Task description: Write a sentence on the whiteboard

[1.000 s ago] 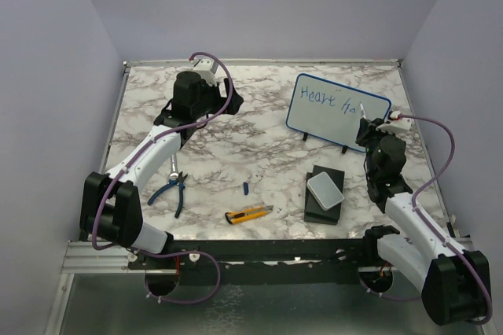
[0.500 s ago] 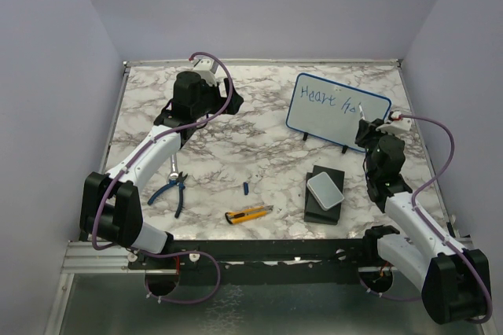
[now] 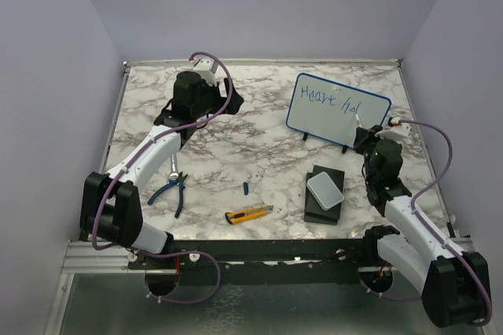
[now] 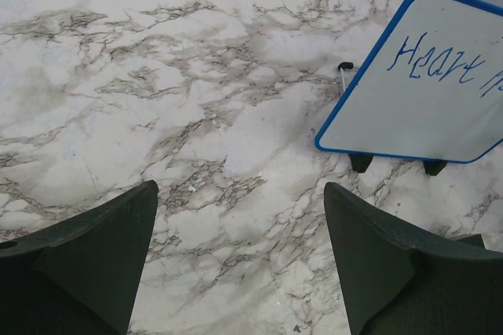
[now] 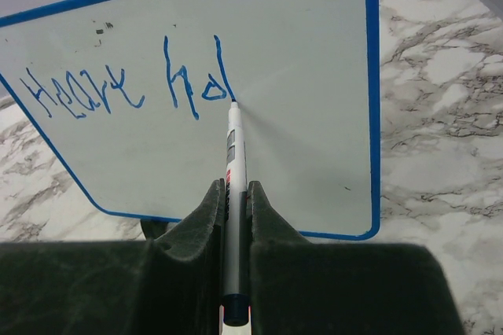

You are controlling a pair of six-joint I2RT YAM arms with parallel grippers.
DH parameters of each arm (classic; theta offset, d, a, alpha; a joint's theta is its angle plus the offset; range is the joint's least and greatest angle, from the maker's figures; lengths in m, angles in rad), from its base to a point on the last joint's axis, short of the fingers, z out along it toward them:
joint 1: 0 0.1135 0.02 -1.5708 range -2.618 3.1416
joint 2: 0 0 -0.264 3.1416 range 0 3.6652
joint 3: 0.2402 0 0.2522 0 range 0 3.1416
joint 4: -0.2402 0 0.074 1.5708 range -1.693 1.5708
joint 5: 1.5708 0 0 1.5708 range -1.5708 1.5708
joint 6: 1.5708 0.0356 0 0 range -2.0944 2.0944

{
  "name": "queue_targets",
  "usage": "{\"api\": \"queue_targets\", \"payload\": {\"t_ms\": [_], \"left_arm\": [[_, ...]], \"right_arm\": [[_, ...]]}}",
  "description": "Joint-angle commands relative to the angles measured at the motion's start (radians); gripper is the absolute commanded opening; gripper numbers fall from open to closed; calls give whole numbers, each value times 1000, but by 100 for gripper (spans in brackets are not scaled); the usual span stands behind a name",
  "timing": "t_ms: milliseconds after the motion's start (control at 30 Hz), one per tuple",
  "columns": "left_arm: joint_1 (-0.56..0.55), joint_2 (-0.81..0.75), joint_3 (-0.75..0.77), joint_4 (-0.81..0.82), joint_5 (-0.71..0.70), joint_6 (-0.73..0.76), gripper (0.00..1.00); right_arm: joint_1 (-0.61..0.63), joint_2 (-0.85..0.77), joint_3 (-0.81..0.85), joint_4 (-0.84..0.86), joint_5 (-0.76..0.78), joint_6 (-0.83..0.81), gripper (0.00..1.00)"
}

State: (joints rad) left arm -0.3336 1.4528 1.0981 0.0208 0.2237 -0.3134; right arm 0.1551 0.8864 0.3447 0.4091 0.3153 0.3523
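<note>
Blue-framed whiteboard (image 3: 338,111) stands on its feet on marble table (image 3: 236,146), face tilted for writing. Just before whiteboard, right gripper (image 5: 233,193) pinches marker (image 5: 233,146), tip touching unfinished sentence (image 5: 118,87). Left gripper (image 4: 240,225) well left of whiteboard, jaws wide, empty, out of the way.

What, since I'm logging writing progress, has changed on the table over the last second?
The right pincer, shut on the marker, drew slightly back toward the near edge. This pulled the tip down the whiteboard and added a tall stroke at the end of the sentence. Nothing was taken or released. The left pincer stayed open and still; whiteboard, pliers, utility knife and grey box did not move.
</note>
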Motion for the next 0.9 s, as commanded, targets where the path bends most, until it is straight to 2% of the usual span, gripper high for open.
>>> {"api": "queue_targets", "payload": {"t_ms": [0,233,367,867], "left_arm": [[7,-20,-12,23,28,-5,88],[6,-17,-14,24,29,-6,88],[6,-16,-14,25,29,-6,87],[7,-18,-15,26,26,-5,87]], "right_arm": [[-6,-11,-18,-50,-4,18,1],[-6,-101,-23,-38,-48,-18,1],[-7,-144,-21,-54,-18,-27,0],[-6,-72,17,-36,92,-24,1]]}}
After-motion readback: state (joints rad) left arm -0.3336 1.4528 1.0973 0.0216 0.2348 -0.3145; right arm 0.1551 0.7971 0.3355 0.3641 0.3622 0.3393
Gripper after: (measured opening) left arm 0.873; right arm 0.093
